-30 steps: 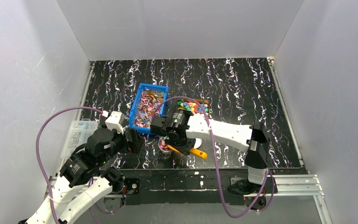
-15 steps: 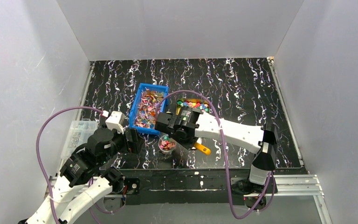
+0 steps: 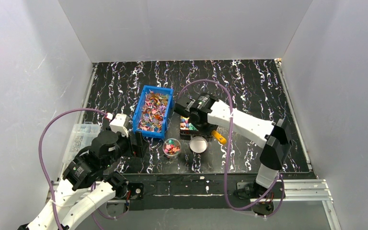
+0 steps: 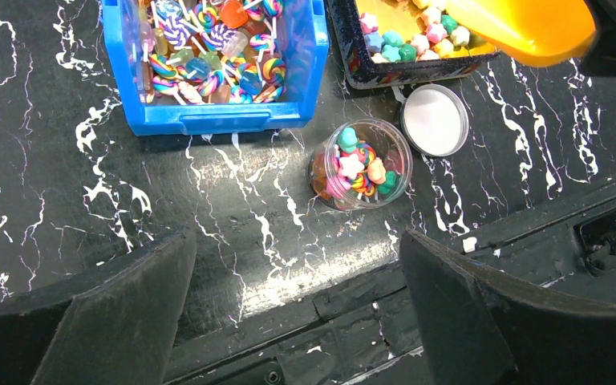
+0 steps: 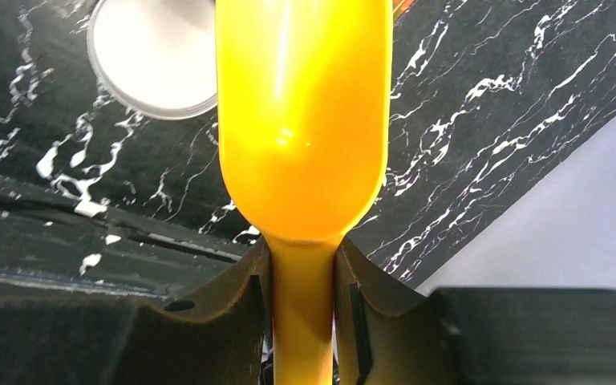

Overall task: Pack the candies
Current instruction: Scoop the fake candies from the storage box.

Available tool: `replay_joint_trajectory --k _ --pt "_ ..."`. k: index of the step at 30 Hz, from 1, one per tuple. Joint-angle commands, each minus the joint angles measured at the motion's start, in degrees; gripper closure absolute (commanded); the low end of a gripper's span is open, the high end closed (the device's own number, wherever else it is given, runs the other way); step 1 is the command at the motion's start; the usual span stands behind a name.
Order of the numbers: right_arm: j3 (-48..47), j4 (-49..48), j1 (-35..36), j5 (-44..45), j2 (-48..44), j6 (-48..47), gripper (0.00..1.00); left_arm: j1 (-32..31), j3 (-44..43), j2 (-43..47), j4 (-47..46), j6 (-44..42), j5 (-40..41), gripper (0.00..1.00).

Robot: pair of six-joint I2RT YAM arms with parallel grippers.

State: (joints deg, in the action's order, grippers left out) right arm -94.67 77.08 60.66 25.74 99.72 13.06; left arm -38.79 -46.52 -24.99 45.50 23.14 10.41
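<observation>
The packing looked partly done. A small clear jar stood on the desk in front of the blue bin. It held a heap of candies of both kinds up near its rim, though I could not tell whether it was meant to take more. Its white lid lay flat just beside it, apart and not yet fitted, so closing the jar was, by my reading, the main step left. Most of the sweets were unpacked: lollipops on sticks filled the blue bin, and chunky ones lay in the dark tray next to it. The right jaws were part-closed on the handle of a yellow scoop, which hung over the near end of the tray; whether its bowl carried anything I could not see. The left jaws stood wide apart with nothing between them, hovering well above the desk to the left of the jar. The desk was black with white marble-like streaks, glossy and hard-looking. A metal rail ran along its near edge, and a clear plastic box sat at its left side. Plain pale grey walls closed in the other three sides.
</observation>
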Motion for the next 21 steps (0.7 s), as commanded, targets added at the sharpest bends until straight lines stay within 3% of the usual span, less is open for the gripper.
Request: replay_joint_trajectory --k 1,21 --pt "0.48 -2.59 -3.76 1.1 1.6 -3.39 0.99 0.19 0.29 -0.29 0.78 -0.15 0.31 0.02" --pt "-7.5 -1.57 -12.0 -1.43 17.24 -6.47 0.99 0.17 0.38 1.13 0.51 -0.24 -0.23 0.02"
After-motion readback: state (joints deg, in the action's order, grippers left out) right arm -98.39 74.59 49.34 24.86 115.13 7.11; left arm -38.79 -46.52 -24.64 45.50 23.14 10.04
